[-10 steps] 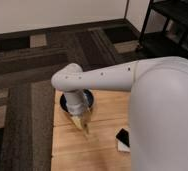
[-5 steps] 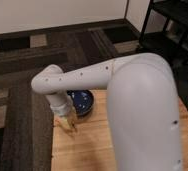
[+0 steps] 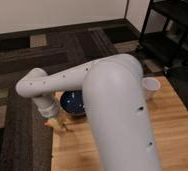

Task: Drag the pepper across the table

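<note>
- Above the left edge of the tabletop [image 3: 179, 125], the end effector [image 3: 62, 121] hangs below the wrist of the white arm [image 3: 112, 100], its fingers clenched together.
- Just beside its tip, toward the tabletop's left edge, a small orange-red patch shows: this looks like the pepper [image 3: 50, 123], in the air and moving along with the end effector. The fingers hold it.
- Behind and to the right of the end effector, nearly touching, sits the blue bowl [image 3: 74, 102]; well off to its right stands a white cup [image 3: 151, 86].
- Risk, as a judgement: with the pepper so close to the rim, a release further left would let it fall onto the carpet [image 3: 17, 75]; a tapered, smooth-skinned pepper may also slip from between the fingers.
- A sweep to the right could nudge the bowl.
- Tabletop is pale planked wood with grain; bowl is round and glossy; arm is smooth plastic, cylindrical; carpet is dark, in patterned blocks.
</note>
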{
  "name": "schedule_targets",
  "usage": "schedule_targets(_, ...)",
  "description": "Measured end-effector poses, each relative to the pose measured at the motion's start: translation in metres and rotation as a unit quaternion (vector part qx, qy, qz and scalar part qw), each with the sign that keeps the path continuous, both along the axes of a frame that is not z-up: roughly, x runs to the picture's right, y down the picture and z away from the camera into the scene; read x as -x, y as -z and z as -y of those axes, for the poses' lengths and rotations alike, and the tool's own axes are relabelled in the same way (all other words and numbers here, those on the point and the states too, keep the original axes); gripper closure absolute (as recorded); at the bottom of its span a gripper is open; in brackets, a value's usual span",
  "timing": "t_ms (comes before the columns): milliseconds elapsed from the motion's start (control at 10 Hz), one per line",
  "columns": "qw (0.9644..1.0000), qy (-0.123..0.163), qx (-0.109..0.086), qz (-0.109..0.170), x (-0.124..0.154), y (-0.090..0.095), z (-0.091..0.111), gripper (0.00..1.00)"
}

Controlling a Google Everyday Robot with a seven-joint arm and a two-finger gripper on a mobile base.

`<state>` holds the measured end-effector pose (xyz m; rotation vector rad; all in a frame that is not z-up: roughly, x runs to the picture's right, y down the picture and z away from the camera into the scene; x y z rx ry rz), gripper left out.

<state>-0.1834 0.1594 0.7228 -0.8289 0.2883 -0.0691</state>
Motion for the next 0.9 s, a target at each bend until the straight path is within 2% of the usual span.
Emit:
schedule_targets(300, 0.9990, 0.024, -0.012, 0.036, 0.036, -0.001, 0.006, 0.99)
schedule_targets(400, 0.9986, 0.028, -0.012, 0.042, 0.046, 0.000, 0.006, 0.93)
schedule_targets(900, 0.9986, 0.029, -0.012, 0.042, 0.045, 0.000, 0.007, 0.92)
